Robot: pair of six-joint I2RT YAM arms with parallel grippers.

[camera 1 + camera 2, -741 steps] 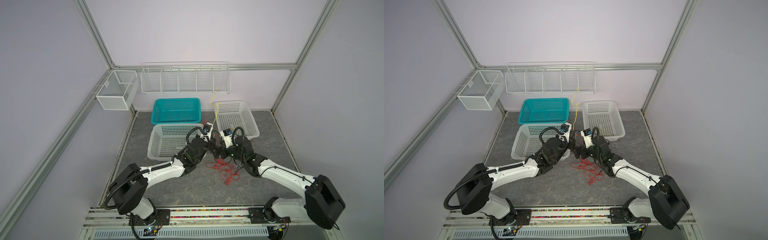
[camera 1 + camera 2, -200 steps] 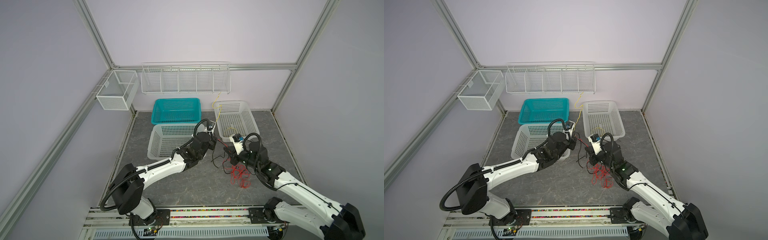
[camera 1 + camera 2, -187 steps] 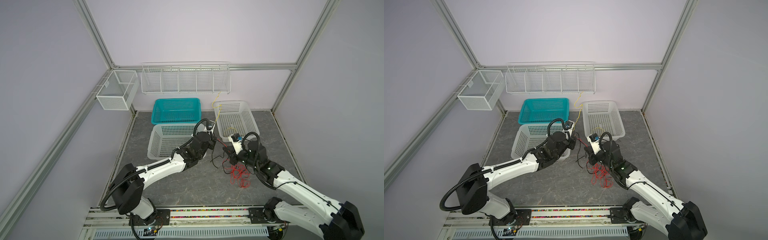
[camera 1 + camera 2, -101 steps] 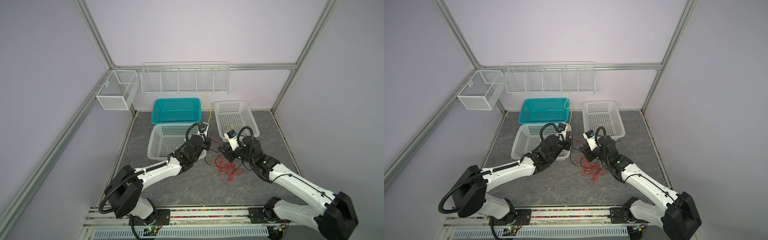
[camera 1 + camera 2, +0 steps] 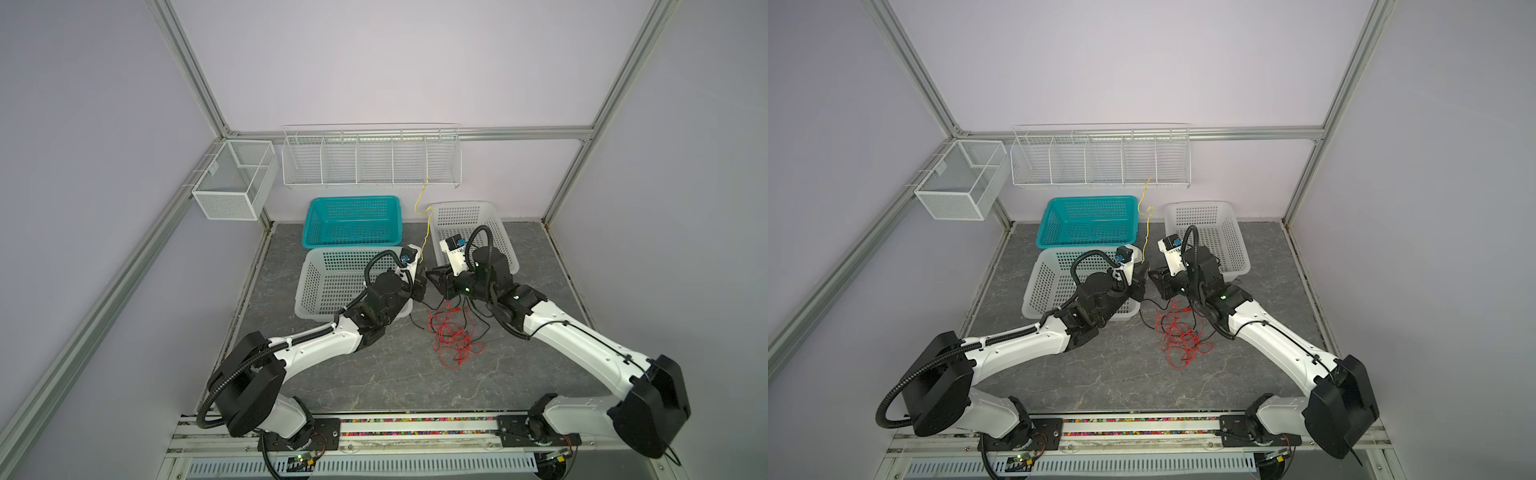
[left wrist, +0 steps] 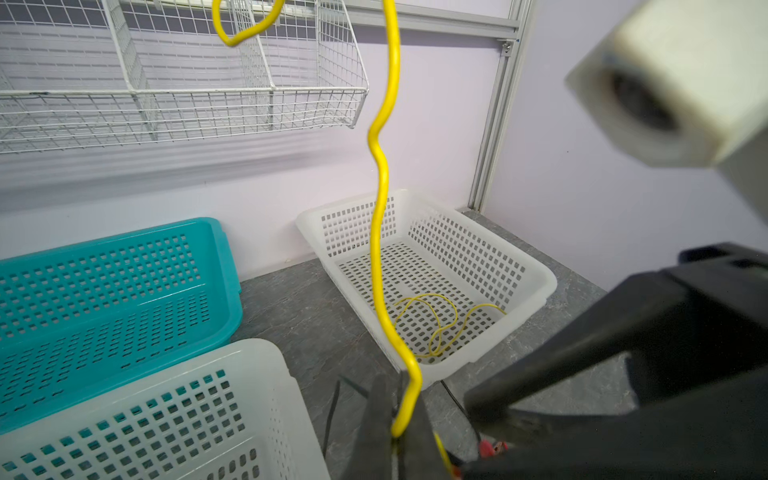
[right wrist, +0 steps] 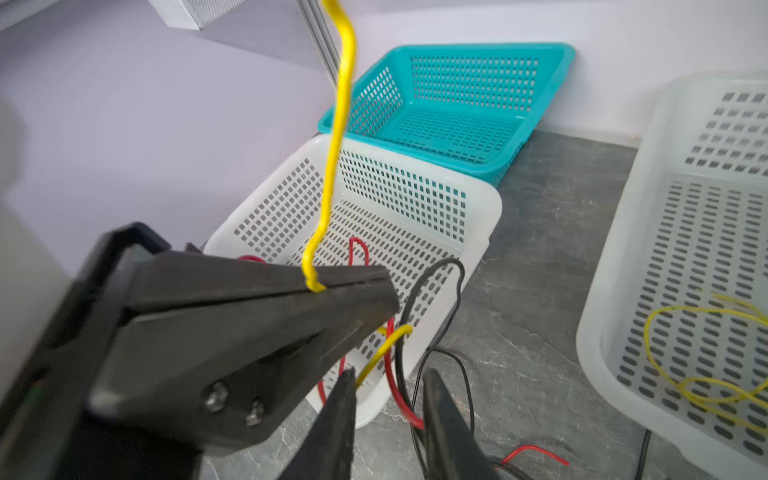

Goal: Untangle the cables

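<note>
The cables lie as a mostly red tangle [image 5: 453,336] [image 5: 1179,336] with black strands on the grey floor between the arms. A yellow cable [image 5: 424,232] [image 5: 1145,232] [image 6: 380,199] [image 7: 336,137] rises from my left gripper [image 5: 419,282] [image 5: 1142,278] [image 6: 397,399] [image 7: 374,286], which is shut on it. My right gripper [image 5: 434,278] [image 5: 1154,276] [image 7: 390,374] faces it closely, jaws apart. A red cable [image 7: 390,374], a black cable [image 7: 401,361] and the yellow cable's lower end cross the gap just past its tips.
A white basket [image 5: 316,291] [image 7: 478,195] sits under the left wrist, a teal basket [image 5: 353,203] behind it. Another white basket [image 5: 498,220] [image 6: 540,278] at the right holds a loose yellow wire [image 6: 436,328]. A wire shelf [image 5: 370,162] and a mesh box [image 5: 232,183] hang on the walls.
The right gripper has risen, while the left gripper and the tangle stayed in place. The yellow cable's upper end swung left. The left grip is unchanged.
</note>
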